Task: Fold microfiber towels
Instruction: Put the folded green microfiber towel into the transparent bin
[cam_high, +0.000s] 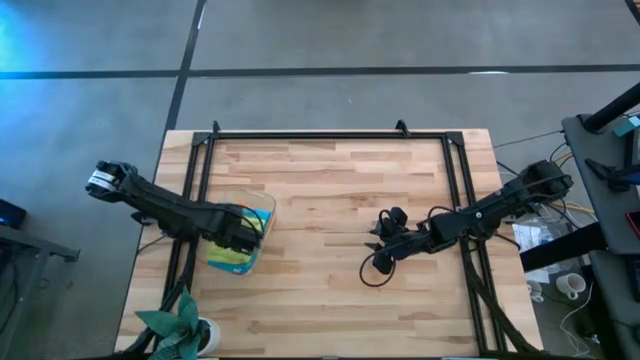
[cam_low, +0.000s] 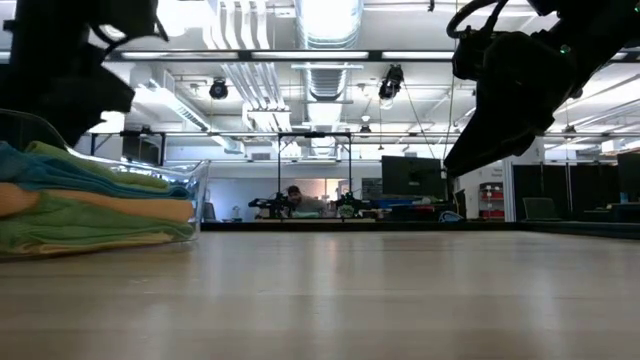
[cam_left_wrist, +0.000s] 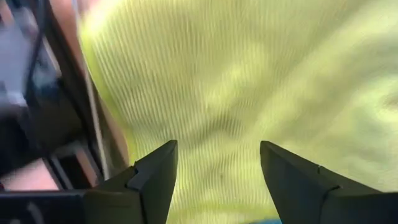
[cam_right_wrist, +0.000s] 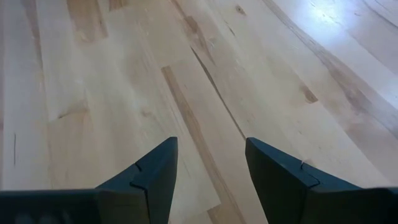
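A clear bin (cam_high: 262, 212) at the table's left holds a stack of folded microfiber towels (cam_low: 90, 205). In the stack I see lime green, blue, orange, green and yellow layers. The lime green towel (cam_left_wrist: 236, 81) lies on top. My left gripper (cam_left_wrist: 217, 155) points down over the bin (cam_high: 245, 232), open, with its fingers close above the lime green towel. My right gripper (cam_right_wrist: 211, 149) is open above bare wood right of the table's middle (cam_high: 385, 240), with nothing between its fingers.
A black rail frame (cam_high: 330, 135) runs along the far edge and down both sides of the wooden table (cam_high: 330, 300). A green plant in a white pot (cam_high: 182, 326) stands at the near left corner. Cables and a white cup (cam_high: 570, 287) lie off the table to the right.
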